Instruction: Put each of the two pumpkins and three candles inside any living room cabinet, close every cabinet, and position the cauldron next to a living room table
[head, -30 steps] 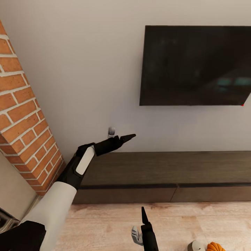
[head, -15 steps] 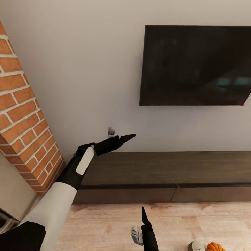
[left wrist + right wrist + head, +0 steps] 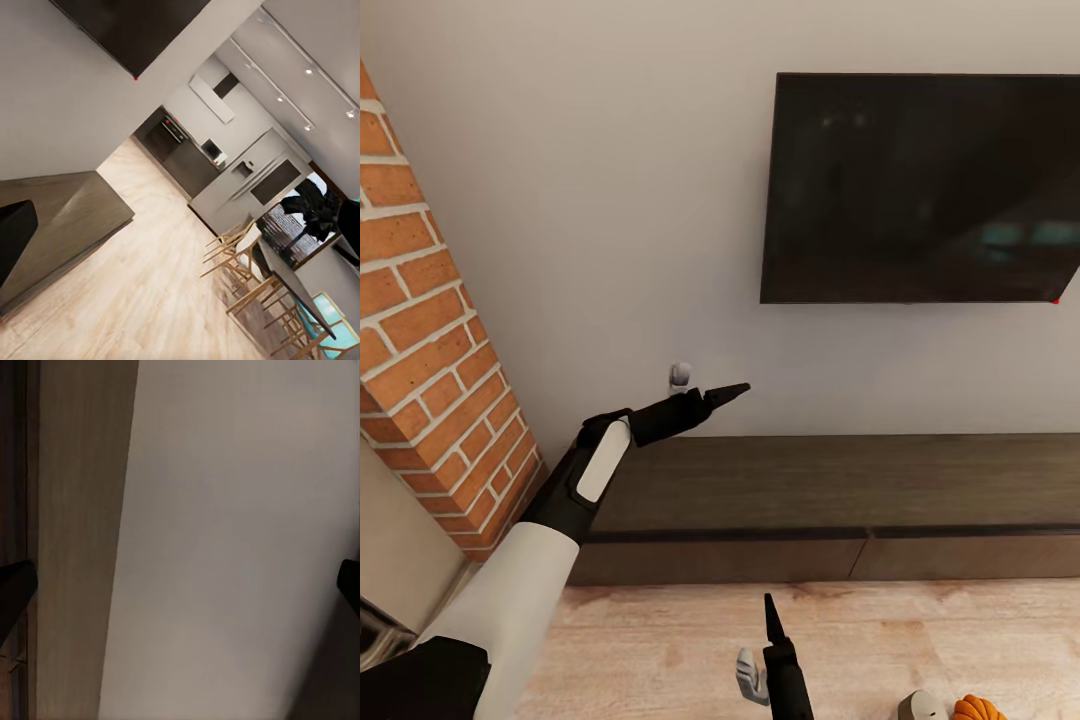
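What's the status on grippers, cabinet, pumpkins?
Left gripper raised above cabinet, state unclear; right gripper open, empty. Cabinet drawers closed. One pumpkin and candle on floor. Nothing blocking.

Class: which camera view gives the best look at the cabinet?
The head view: the cabinet runs along the wall under the TV, top and closed drawer fronts plain. The left wrist view catches one end of it obliquely; the right wrist view shows a dim brown strip, likely its top.
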Robot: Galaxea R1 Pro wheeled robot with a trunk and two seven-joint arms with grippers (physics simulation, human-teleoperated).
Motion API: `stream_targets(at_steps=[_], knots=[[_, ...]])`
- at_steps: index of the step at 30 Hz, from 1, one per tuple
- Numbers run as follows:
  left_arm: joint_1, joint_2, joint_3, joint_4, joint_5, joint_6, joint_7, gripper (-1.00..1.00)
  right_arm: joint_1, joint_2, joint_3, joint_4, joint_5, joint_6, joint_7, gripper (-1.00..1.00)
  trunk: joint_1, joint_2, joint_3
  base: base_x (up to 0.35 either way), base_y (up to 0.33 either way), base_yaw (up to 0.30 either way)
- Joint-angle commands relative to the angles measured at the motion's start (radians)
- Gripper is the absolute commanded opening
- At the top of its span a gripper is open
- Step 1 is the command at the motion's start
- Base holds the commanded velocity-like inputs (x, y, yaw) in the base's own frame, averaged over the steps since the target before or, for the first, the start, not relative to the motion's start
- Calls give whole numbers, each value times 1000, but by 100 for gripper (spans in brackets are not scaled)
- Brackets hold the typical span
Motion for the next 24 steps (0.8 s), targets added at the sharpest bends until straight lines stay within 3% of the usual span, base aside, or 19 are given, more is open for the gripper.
stream_targets(at_steps=[1,6,11,15,24], knots=[[0,0,0,0,0,0,0,100,0,0,0,0,0,-1,0,100,0,0,0,0,0,0],[28,-3,-4,-22,2,-8,-16,100,-20,-28,-30,-27,-5,-29,-13,100,0,0,0,0,0,0],[36,-4,-4,-24,2,-8,-20,100,-23,-39,-59,-12,-33,-27,-13,100,0,0,0,0,0,0],[37,-4,-4,-25,2,-8,-22,100,-24,-62,-83,-21,-53,-41,-14,100,0,0,0,0,0,0],[37,-4,-4,-25,2,-8,-23,100,-50,-112,-122,-61,-57,-91,-12,100,0,0,0,0,0,0]])
